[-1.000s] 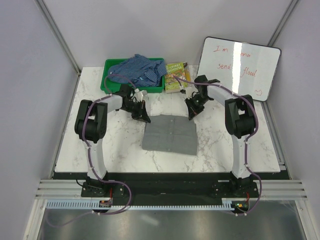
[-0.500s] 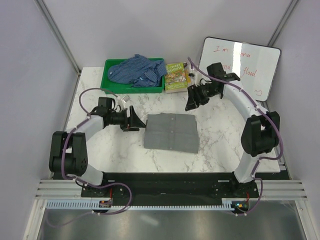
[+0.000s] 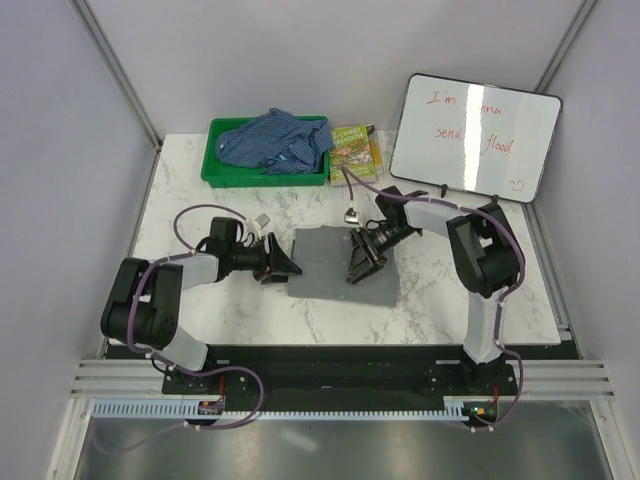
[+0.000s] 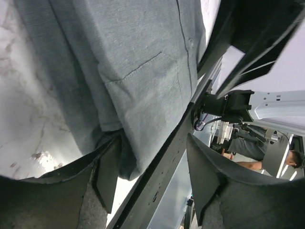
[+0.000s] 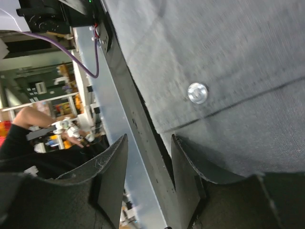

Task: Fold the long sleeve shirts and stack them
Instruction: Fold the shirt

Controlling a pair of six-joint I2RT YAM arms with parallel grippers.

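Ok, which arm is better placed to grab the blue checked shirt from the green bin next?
Probably the left: the green bin with the blue checked shirt sits on its side, and the left gripper is open.

A folded grey shirt lies flat in the middle of the worktop. The left gripper sits low at the shirt's left edge. The right gripper is over the shirt, right of its middle. A blue shirt is heaped in a green tray at the far edge. A book lies just beside the tray, and a whiteboard leans at the far right corner.
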